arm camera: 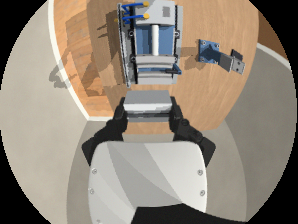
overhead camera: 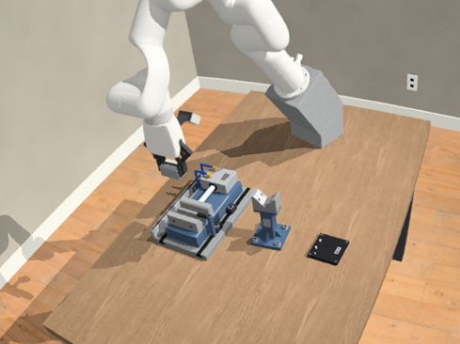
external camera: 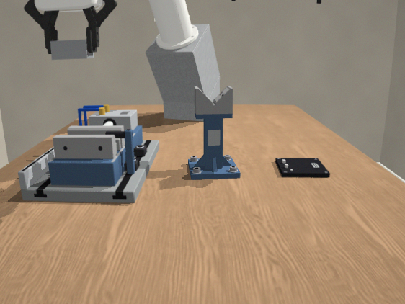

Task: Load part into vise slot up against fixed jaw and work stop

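My gripper (overhead camera: 172, 169) (external camera: 69, 50) (arm camera: 148, 103) is shut on the part (overhead camera: 170, 170) (external camera: 68, 49) (arm camera: 148, 104), a grey block, and holds it high in the air. It hangs above and behind the left of the vise (overhead camera: 203, 209) (external camera: 90, 158) (arm camera: 150, 42), beyond the air-cylinder end. The vise is blue and grey and stands open on its grey base. The slot of the part is hidden from me. The black infeed plate (overhead camera: 329, 249) (external camera: 303, 168) lies bare at the right of the table.
The blue V-block stand (overhead camera: 268, 219) (external camera: 214, 137) (arm camera: 220, 56) rises between the vise and the infeed plate. The arm's grey base (overhead camera: 309, 105) (external camera: 185, 72) stands at the back of the wooden table (overhead camera: 264, 309). The table's left edge is close to the vise.
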`<state>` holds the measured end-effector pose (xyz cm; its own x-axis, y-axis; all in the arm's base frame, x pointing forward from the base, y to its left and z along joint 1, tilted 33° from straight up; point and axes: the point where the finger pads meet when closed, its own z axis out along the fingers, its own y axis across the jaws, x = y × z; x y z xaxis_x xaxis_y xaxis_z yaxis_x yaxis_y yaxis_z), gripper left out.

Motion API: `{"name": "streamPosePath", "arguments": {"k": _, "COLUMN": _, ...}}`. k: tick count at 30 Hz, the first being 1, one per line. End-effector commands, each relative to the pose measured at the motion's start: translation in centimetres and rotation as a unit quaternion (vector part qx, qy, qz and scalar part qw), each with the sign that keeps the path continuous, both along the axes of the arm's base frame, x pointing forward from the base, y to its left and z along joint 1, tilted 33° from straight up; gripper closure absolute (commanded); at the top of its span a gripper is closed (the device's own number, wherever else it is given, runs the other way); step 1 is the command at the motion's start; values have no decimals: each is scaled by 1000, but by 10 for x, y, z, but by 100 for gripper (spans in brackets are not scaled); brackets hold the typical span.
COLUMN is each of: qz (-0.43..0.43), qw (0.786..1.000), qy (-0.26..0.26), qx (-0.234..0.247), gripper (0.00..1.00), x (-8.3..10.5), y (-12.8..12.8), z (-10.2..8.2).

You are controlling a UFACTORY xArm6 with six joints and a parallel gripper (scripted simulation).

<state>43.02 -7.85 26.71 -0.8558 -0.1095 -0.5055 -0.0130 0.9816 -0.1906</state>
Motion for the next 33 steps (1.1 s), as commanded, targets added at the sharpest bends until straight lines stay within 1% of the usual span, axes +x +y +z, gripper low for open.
{"name": "streamPosePath", "arguments": {"k": 1, "qz": 0, "qw": 1000, "qy": -1, "qx": 0, "gripper": 100, "x": 1, "y": 0, "z": 1}}
{"name": "streamPosePath", "arguments": {"k": 9, "qz": 0, "qw": 1000, "qy": -1, "qx": 0, "gripper": 100, "x": 3, "y": -1, "z": -2}}
{"name": "streamPosePath", "arguments": {"k": 21, "qz": 0, "qw": 1000, "qy": -1, "qx": 0, "gripper": 100, "x": 8, "y": -2, "z": -11}}
{"name": "streamPosePath", "arguments": {"k": 33, "qz": 0, "qw": 1000, "qy": -1, "qx": 0, "gripper": 100, "x": 19, "y": -6, "z": -28}}
